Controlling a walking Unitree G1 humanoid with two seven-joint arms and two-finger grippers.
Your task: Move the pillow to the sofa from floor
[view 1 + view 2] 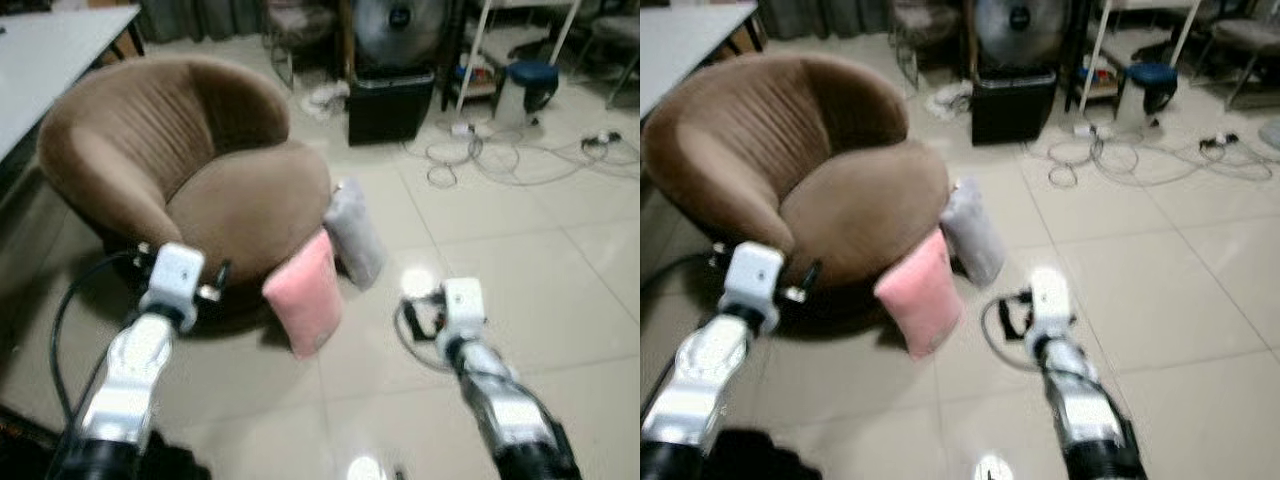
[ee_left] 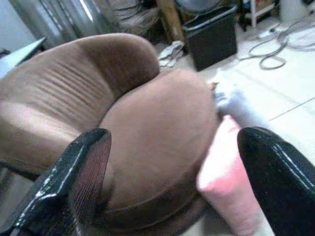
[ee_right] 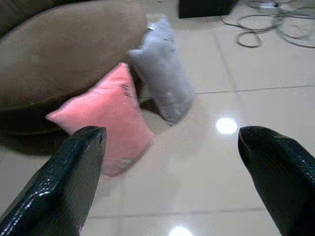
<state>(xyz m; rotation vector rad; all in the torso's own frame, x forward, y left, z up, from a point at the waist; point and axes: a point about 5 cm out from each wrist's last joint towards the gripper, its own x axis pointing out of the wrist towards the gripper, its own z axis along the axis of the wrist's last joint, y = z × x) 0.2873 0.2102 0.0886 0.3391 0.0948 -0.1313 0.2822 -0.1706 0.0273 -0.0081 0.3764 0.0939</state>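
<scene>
A pink pillow (image 1: 306,292) stands on the tiled floor, leaning against the front of a round brown sofa chair (image 1: 190,170). A grey pillow (image 1: 353,232) leans there too, just behind the pink one. My left gripper (image 2: 177,182) is open and raised in front of the sofa's seat, with the pink pillow (image 2: 227,182) near one finger. My right gripper (image 3: 172,182) is open above the floor, to the right of both pillows, pointing toward the pink pillow (image 3: 110,118) and the grey pillow (image 3: 165,81). Neither holds anything.
A black bin (image 1: 390,100) with a fan behind it stands behind the sofa. Loose cables (image 1: 490,155) lie on the floor at the back right. A white table (image 1: 50,50) edge is at the far left, and a blue stool (image 1: 530,80) at the back.
</scene>
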